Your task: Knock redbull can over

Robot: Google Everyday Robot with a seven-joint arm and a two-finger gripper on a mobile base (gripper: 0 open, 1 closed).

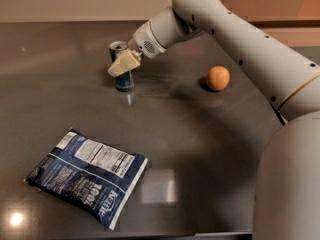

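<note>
The redbull can point(121, 79) is a slim silver and blue can standing upright on the dark table point(190, 134), at the back left. My gripper point(123, 64) reaches in from the upper right, and its pale fingers point(126, 61) lie across the front of the can's upper half, hiding part of it. The can's silver top shows just behind the fingers.
A dark blue snack bag point(87, 176) lies flat at the front left. An orange point(218, 78) sits at the back right. My arm point(240, 44) spans the upper right, and its base fills the right front corner.
</note>
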